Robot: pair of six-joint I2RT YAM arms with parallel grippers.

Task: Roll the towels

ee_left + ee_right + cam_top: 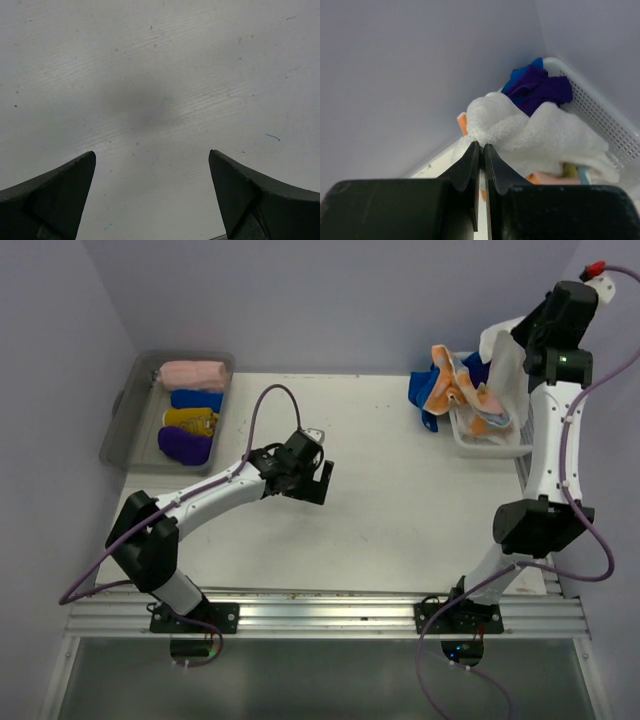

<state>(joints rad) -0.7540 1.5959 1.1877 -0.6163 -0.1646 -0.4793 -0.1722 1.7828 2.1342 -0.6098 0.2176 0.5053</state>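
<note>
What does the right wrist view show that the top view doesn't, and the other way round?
Right wrist only: the right jaws pinched shut on an edge of the white towel, and a purple towel behind it in the basket. Top only: the tub holding four rolled towels, and the left jaws open over the table. Both: the white towel, the basket, and a blue towel and an orange towel at it.

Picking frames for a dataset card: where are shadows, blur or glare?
Left wrist: soft dark shadow on the table beyond the open left gripper. Right wrist: right gripper, pinching the white towel, dark and soft; towel pile sharp. Top external: even light, no glare.
</note>
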